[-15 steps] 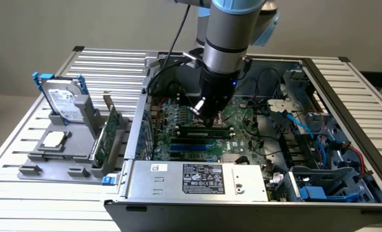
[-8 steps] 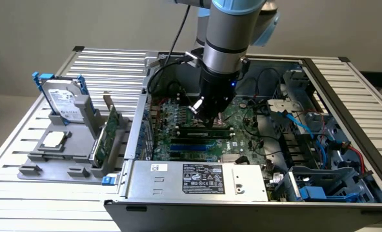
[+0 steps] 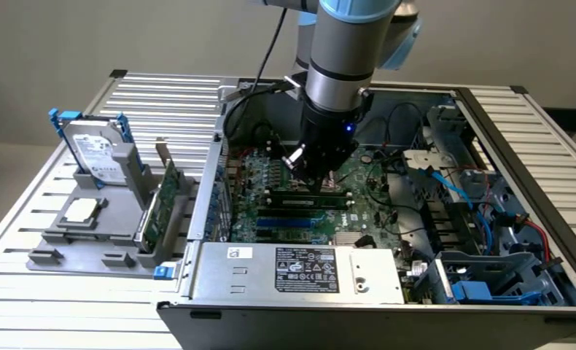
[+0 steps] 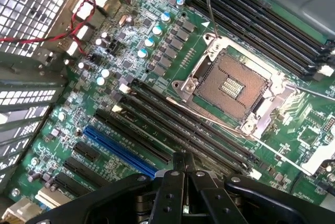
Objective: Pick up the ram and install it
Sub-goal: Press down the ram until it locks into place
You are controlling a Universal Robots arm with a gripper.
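Observation:
In the exterior view my gripper point(image 3: 313, 175) reaches down into the open computer case, its tip just above the motherboard point(image 3: 371, 211). Right under the tip, a long dark stick that looks like the ram point(image 3: 308, 197) stands along the memory slots. Whether the tip touches it I cannot tell. In the wrist view the gripper point(image 4: 183, 164) is shut, its black fingers point(image 4: 175, 182) meeting with nothing visible between them. Beyond them run the long black slot strips point(image 4: 199, 130) beside the bare CPU socket point(image 4: 235, 85).
A blue slot point(image 4: 120, 148) and red wires point(image 4: 78, 20) lie near the case wall. The power supply point(image 3: 298, 270) sits at the case front; blue and red cables point(image 3: 463, 197) cross the drive bay. Outside, a grey fixture point(image 3: 74, 240) holds a hard drive point(image 3: 98, 157) and a green expansion card point(image 3: 166, 200).

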